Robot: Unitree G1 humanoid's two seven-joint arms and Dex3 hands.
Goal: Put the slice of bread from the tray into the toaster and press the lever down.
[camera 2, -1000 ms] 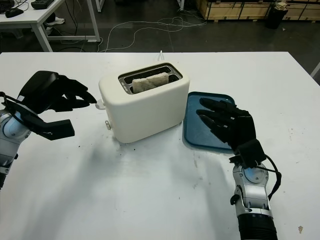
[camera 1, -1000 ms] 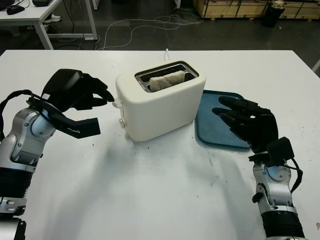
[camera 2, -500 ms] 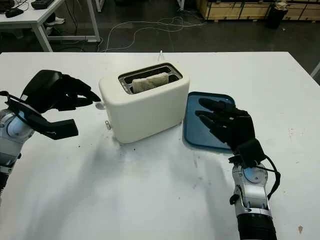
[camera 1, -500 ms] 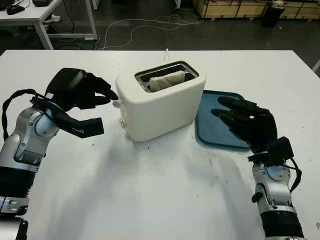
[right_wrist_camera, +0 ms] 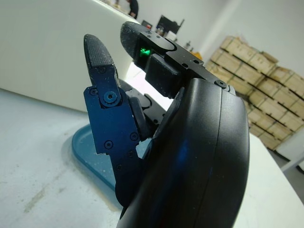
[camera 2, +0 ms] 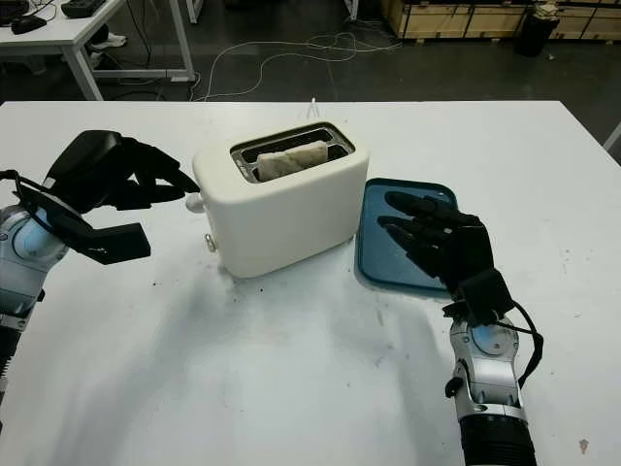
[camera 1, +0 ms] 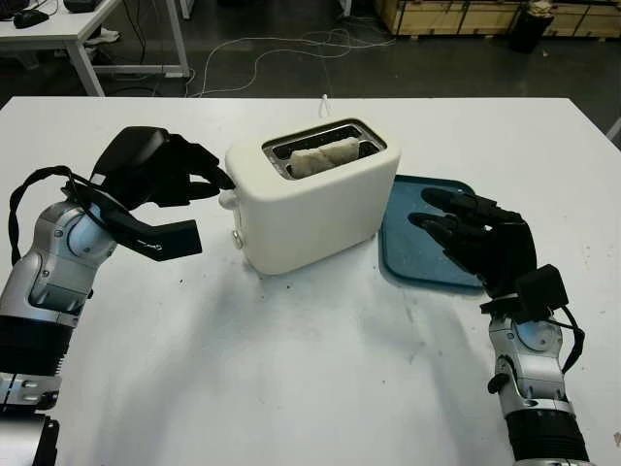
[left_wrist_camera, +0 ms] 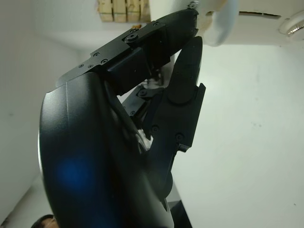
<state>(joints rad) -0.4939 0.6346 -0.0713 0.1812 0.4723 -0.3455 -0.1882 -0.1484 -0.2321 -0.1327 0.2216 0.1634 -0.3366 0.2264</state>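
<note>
A cream toaster [camera 1: 315, 209] stands mid-table with the bread slice [camera 1: 325, 155] upright in its top slot. Its small lever knob [camera 1: 229, 201] sticks out of the toaster's left end. My left hand [camera 1: 215, 184] is nearly closed beside that end, its fingertips [camera 2: 186, 183] right at the top of the knob [left_wrist_camera: 219, 23]. To the right of the toaster lies the blue tray [camera 1: 412, 254], with nothing on its visible part. My right hand [camera 1: 434, 209] is open and hovers over the tray's right half.
The toaster's white cord [camera 1: 323, 101] runs off the table's far edge. Dark crumbs [camera 1: 281, 274] dot the white table [camera 1: 291, 369] in front of the toaster. Beyond the table are a desk [camera 1: 58, 29] and wooden crates [camera 1: 456, 15].
My left hand has moved right and slightly up, bringing its fingertips from a short gap away onto the lever knob. The right hand, toaster and bread have stayed put.
</note>
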